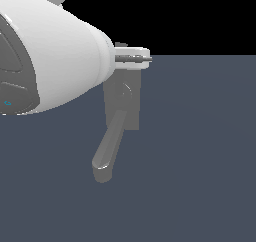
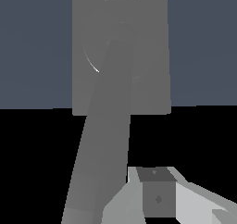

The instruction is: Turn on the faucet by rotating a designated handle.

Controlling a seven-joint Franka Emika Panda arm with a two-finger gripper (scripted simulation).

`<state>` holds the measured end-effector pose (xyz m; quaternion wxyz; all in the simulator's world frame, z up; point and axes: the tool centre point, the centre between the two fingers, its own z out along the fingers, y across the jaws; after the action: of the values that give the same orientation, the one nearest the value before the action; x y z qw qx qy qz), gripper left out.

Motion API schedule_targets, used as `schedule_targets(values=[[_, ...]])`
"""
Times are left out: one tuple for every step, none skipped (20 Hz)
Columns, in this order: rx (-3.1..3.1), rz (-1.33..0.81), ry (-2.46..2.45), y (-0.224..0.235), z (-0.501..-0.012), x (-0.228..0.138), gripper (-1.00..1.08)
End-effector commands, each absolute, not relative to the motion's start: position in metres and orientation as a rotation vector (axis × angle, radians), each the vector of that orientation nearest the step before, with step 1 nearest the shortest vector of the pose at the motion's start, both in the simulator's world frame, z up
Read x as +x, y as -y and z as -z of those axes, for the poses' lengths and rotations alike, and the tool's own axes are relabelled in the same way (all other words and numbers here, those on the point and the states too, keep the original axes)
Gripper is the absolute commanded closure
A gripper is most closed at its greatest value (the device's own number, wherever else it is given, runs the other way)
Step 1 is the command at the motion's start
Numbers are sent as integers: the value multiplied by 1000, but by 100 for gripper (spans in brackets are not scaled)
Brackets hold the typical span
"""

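Observation:
The grey faucet's block base stands in the middle of the exterior view, with a round hub on its face. Its thick spout runs down towards the exterior view's left and ends in a downturned tip. My white gripper sits at the block's top edge. A thin dark grey bar, apparently part of the gripper, lies between its white parts. In the wrist view the block and a long grey bar from its hub fill the middle. One white finger with a grey pad shows beside that bar.
The large white arm fills the upper part of the exterior view's left and hides what lies behind it. A flat blue-grey floor spreads around the faucet, with a black background above it.

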<state>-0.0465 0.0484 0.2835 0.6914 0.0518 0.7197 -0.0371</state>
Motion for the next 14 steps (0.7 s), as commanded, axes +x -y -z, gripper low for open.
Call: schedule_targets(values=[[130, 93, -1569, -31, -302, -40, 108], [130, 93, -1568, -27, -304, -40, 108], [130, 93, -1567, -24, -305, -40, 108], [130, 93, -1567, -24, -305, -40, 108], [118, 87, -1608, -35, -286, -48, 108], [119, 87, -1606, -31, -286, -48, 108], [119, 87, -1604, -27, -285, -48, 108], [120, 87, -1602, -24, -285, -48, 108], [121, 88, -1600, -20, -285, -48, 108], [121, 88, -1598, -16, -285, -48, 108], [122, 88, -1596, -12, -285, -48, 108], [122, 89, -1593, -8, -285, -48, 108], [123, 89, -1591, -5, -285, -48, 108], [124, 89, -1589, -1, -284, -48, 108]])
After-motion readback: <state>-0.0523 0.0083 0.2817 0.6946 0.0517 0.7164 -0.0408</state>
